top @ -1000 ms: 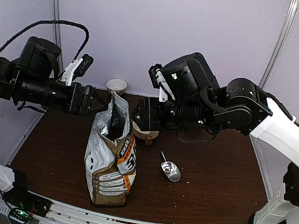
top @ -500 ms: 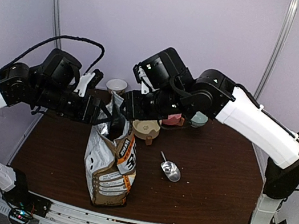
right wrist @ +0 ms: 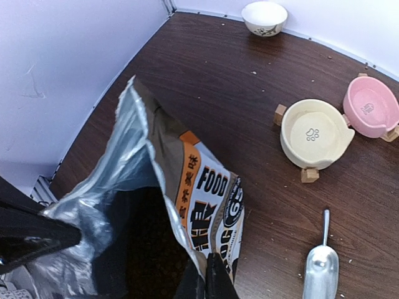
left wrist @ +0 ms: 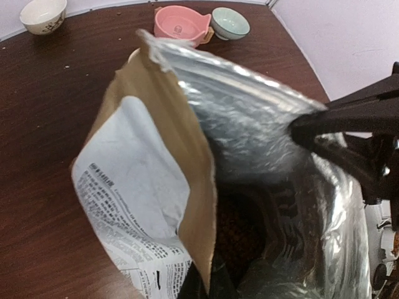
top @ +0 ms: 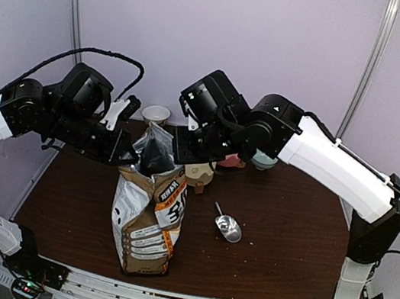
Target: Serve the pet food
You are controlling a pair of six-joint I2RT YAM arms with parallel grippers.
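The printed pet food bag [top: 148, 214] stands upright on the table with its mouth held apart. My left gripper [top: 130, 159] is shut on the mouth's left rim, and in the left wrist view it [left wrist: 211, 283] pinches the brown paper edge. My right gripper [top: 179, 160] is shut on the opposite rim, its fingers [right wrist: 206, 280] clamping the printed edge. The pet food [left wrist: 240, 230] shows as a dark reddish-brown heap deep inside the foil lining, also dimly visible as pet food [right wrist: 149, 249] in the right wrist view.
A silver scoop [top: 229, 227] lies right of the bag. A cream-yellow pet bowl [top: 197, 172], a pink bowl [top: 233, 161] and a pale green bowl [top: 264, 161] sit behind it. A small white bowl [top: 156, 115] stands at the back left. Loose crumbs dot the table.
Both arms moved inward and down to the bag's mouth, and both grippers went from open to shut on opposite rims. The bag's top now stands spread wider.
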